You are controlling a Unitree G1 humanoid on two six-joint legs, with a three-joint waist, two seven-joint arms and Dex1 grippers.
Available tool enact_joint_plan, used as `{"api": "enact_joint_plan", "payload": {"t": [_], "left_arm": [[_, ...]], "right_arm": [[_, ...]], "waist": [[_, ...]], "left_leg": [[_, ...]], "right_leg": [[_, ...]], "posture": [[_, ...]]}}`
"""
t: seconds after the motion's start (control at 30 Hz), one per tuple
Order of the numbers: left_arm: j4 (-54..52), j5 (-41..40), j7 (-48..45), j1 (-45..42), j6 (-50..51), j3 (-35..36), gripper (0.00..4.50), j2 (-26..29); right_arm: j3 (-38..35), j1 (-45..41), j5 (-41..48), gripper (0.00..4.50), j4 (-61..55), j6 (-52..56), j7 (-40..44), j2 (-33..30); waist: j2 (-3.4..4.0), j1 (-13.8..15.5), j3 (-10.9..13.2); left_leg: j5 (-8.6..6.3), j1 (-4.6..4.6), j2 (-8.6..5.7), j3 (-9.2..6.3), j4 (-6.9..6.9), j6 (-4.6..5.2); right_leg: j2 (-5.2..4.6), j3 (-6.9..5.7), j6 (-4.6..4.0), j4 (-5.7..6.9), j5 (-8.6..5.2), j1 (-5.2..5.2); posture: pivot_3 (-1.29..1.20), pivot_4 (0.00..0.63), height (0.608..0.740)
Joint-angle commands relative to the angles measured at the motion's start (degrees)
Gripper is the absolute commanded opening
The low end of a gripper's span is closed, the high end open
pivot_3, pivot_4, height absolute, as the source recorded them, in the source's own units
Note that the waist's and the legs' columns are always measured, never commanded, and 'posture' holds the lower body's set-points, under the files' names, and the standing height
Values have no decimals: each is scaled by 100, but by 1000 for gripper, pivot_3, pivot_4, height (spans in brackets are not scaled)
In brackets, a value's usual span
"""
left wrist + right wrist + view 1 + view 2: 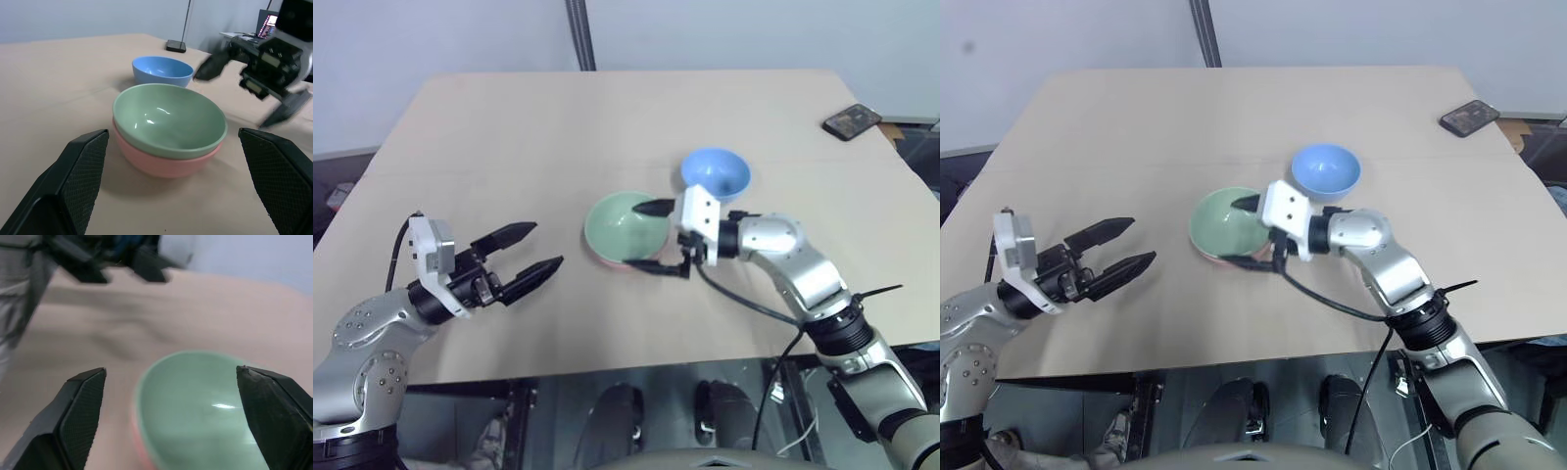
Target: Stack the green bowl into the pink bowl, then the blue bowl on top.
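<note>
The wide beige wooden table (509, 137) carried all three bowls. The smooth mint-green bowl (625, 227) sat nested in the salmon-pink bowl (166, 164); the light sky-blue bowl (715, 173) stood just beside them. The right gripper (658, 237), fingers spread, hovered at the green rim (nothing held). It should back off cleanly, then take the blue rim. The left gripper (530, 251) waited apart, also spread.

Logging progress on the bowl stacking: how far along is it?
Done: the mint-green bowl sits nested in the salmon-pink bowl. In hand: nothing; the right gripper stands open around the stack's rim, and the left gripper is open, apart. Left: the sky-blue bowl stands on the table, unstacked.
</note>
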Motion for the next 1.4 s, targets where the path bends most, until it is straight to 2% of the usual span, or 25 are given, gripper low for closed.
{"api": "enact_joint_plan", "payload": {"t": [0.03, 0.17, 0.33, 0.43, 0.67, 0.73, 0.87, 1.0, 1.1, 1.2, 1.27, 1.33, 1.37, 1.4], "left_arm": [[-286, -214, 61, -113, 40, 83, 4500, 8], [-322, -261, 95, -178, 86, 43, 4500, 6], [-462, -405, 99, -145, 162, 140, 4500, 52], [-566, -520, 66, -65, 193, 257, 4500, 89], [-726, -568, 155, 107, 157, 372, 4500, 30], [-748, -555, 218, 162, 132, 383, 4500, -13], [-672, -508, 299, 233, 75, 429, 4500, -71], [-493, -434, 303, 222, 11, 405, 4500, -110], [-379, -364, 271, 179, -32, 346, 4500, -117], [-281, -323, 242, 107, -49, 300, 4500, -111], [-236, -281, 218, 62, -50, 260, 4500, -106], [-221, -262, 209, 34, -47, 232, 4500, -105], [-221, -249, 207, 28, -52, 216, 4500, -110], [-230, -241, 208, 29, -53, 205, 4500, -117]], "right_arm": [[-563, -270, -439, 4355, 710, -478, -393, -371], [-467, -675, -1147, 4355, 2264, -1196, -729, -544], [-151, -1189, -1754, 4355, 4132, -2158, -699, -389], [-97, -1388, -1898, 3543, 4668, -2540, -623, -296], [-163, -1643, -2067, 100, 5009, -3077, -647, -274], [-221, -1625, -2040, 44, 4762, -3160, -595, -350], [-479, -1359, -1288, 44, 3535, -2856, 139, -416], [-350, -851, -22, 44, 1121, -1456, 1053, -433], [-13, -652, 316, 44, 47, -714, 1198, -317], [380, -599, 204, 44, -118, -451, 1152, -50], [746, -704, -264, 44, 269, -764, 1117, 112], [815, -811, -430, 44, 699, -805, 915, 382], [870, -872, -628, 771, 941, -983, 853, 423], [888, -908, -752, 1230, 1116, -1107, 830, 456]], "waist": [[0, -9, 0], [0, -43, 0], [3, -93, 2], [3, -97, 3], [8, -96, 6], [9, -92, 7], [21, -70, 15], [22, -53, 15], [21, -47, 14], [18, -41, 13], [18, -33, 13], [16, -34, 11], [16, -35, 12], [17, -33, 12]], "left_leg": [[0, 0, -2, 0, 0, 0], [0, 4, -3, 4, -1, 0], [1, 2, 0, 15, -5, -1], [1, 0, 3, 16, -5, 0], [1, 1, 5, 15, -6, 0], [1, 0, 5, 15, -6, -1], [1, -1, 5, 15, -6, -1], [1, -1, 9, 12, -8, -1], [0, 1, 10, 11, -8, -1], [0, 2, 9, 8, -8, -1], [0, 3, 7, 8, -7, -1], [0, 3, 4, 8, -7, -1], [0, 2, 3, 8, -7, -1], [0, 1, 1, 9, -7, -1]], "right_leg": [[-2, 0, -6, 0, -4, 0], [1, 2, -15, 3, -9, -1], [10, 15, 0, 6, 0, -9], [10, 17, 1, 3, 1, -9], [8, 17, 1, 2, 1, -9], [7, 17, 1, 1, 1, -9], [6, 17, 1, 2, 1, -10], [7, 14, 0, 1, 1, -9], [5, 12, 0, 2, 1, -8], [5, 7, -8, 3, -4, -7], [3, 6, -16, 6, -8, -7], [2, 5, -18, 6, -9, -7], [2, 5, -18, 7, -9, -8], [2, 5, -18, 7, -9, -8]], "posture": [[0, 150, 740], [0, 150, 740], [0, 150, 740], [0, 150, 740], [0, 150, 740], [0, 150, 740], [0, 150, 740], [0, 150, 740], [0, 150, 740], [0, 150, 740], [0, 150, 740], [0, 150, 740], [0, 150, 740], [0, 150, 740]]}}
